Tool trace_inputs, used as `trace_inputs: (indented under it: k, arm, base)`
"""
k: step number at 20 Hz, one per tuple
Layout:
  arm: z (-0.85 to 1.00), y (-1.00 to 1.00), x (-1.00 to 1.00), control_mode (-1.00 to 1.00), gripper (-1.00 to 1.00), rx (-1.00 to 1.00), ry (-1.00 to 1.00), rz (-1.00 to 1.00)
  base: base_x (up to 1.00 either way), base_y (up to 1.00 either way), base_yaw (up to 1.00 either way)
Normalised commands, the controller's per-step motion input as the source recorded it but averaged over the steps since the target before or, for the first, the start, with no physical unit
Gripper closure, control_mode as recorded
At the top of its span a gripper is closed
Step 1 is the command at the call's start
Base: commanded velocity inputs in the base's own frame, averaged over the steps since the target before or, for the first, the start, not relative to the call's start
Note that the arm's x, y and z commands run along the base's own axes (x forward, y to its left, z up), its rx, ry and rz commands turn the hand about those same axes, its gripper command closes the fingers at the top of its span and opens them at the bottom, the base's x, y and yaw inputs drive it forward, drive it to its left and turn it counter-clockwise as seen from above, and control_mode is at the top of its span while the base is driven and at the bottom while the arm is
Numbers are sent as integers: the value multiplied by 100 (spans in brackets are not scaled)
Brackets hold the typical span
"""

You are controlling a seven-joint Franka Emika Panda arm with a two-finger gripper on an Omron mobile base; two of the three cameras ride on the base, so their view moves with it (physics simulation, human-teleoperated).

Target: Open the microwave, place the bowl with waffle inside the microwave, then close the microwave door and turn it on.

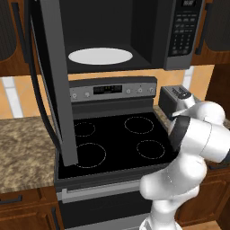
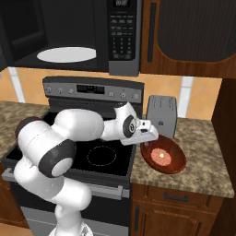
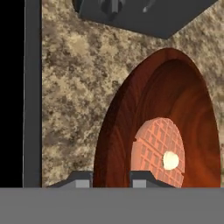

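Observation:
The microwave (image 1: 148,33) hangs over the stove, its microwave door (image 1: 54,85) swung wide open to the left and the white turntable (image 1: 99,56) bare. A reddish-brown bowl (image 2: 171,161) is held tilted over the granite counter right of the stove, holding the waffle (image 2: 161,156). My gripper (image 2: 146,141) holds the bowl's left rim. In the hand view the gripper (image 3: 111,179) straddles the bowl (image 3: 127,113) rim, one fingertip outside, the other inside, both close against the wall. The waffle (image 3: 153,144) lies just beyond.
A grey toaster (image 2: 161,115) stands right behind the bowl, close to my hand. The black stove top (image 1: 112,134) lies left of the bowl, beneath the open microwave. The keypad strip (image 2: 122,32) is on the microwave's right. Wood cabinets flank it.

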Motion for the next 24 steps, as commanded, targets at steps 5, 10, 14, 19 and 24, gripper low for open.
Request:
trace_inputs:
  k: [5, 10, 14, 19, 24]
  arm:
    - [92, 65, -45, -100, 100, -3, 0, 38]
    - [96, 68, -37, -100, 100, -11, 0, 49]
    - [100, 79, -31, -100, 100, -5, 1, 54]
    - [100, 72, -31, -100, 100, -6, 3, 59]
    - [100, 59, -49, -100, 100, -4, 0, 57]
  base:
    - [0, 0, 0]
    - [0, 0, 0]
    - [0, 0, 0]
    - [0, 0, 0]
    - [0, 0, 0]
